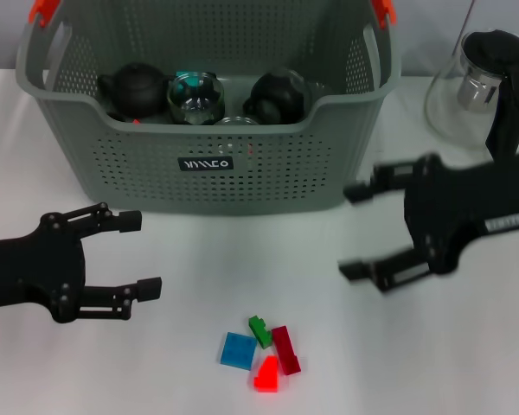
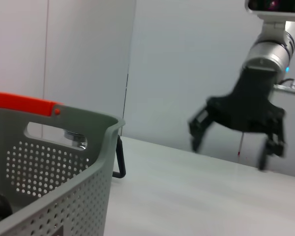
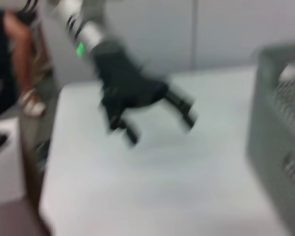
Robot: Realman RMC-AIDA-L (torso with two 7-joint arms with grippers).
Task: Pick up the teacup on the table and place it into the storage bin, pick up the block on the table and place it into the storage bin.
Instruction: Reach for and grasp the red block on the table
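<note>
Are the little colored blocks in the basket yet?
No. The blocks lie on the table, in front of the storage bin, between the open left gripper and right gripper.

A matt perforated plastic bin (image 1: 242, 164) is seen on a smooth white table (image 1: 398, 363), beside a clear glass jug (image 1: 480, 82); glossy plastic blocks (image 1: 261, 350) are seen in front.

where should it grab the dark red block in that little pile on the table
Probably from above, across the narrow width of the dark red block, at its end toward the storage bin. It lies flat and elongated; the bright red piece crowds its near end, the green block its left.
</note>
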